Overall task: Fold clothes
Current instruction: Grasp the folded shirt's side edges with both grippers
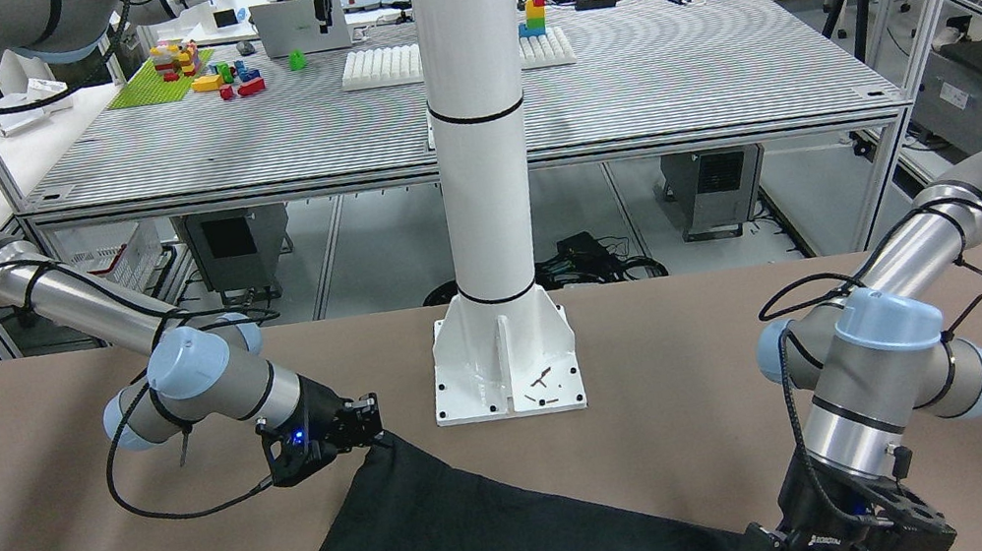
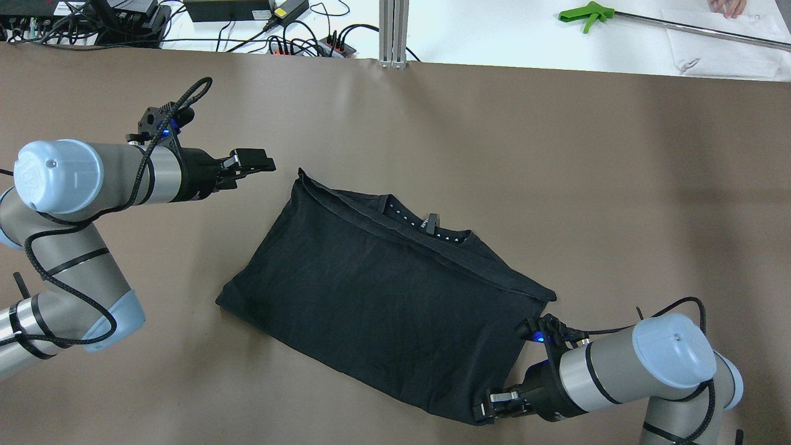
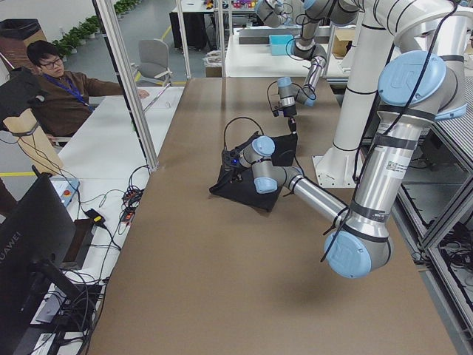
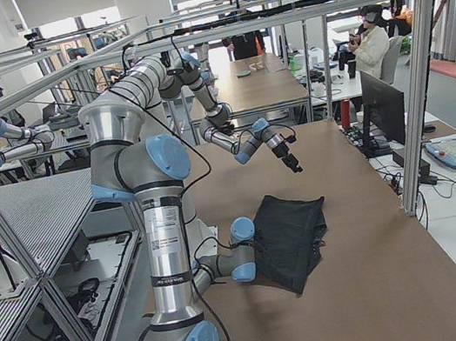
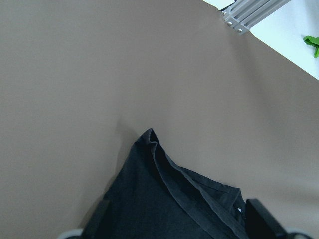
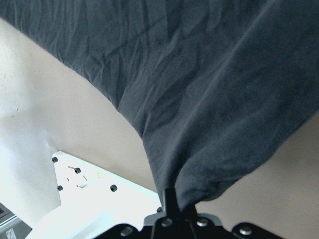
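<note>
The clothes (image 2: 383, 296) are a black garment lying folded on the brown table, its collar and a small tag showing along the far edge. My right gripper (image 2: 485, 413) is shut on the garment's near right corner and holds it slightly lifted; the right wrist view shows the fabric (image 6: 199, 74) bunched into the closed jaws (image 6: 174, 196). Beside the far left corner, my left gripper (image 2: 256, 162) hovers open with nothing in it. Its spread fingertips (image 5: 99, 216) frame that corner (image 5: 149, 137) in the left wrist view.
The robot's white pillar base (image 1: 506, 368) is bolted to the table on the near side of the garment. A green-handled tool (image 2: 587, 11) and cables (image 2: 296, 37) lie beyond the table's far edge. A person (image 3: 59, 81) sits at a desk off that side.
</note>
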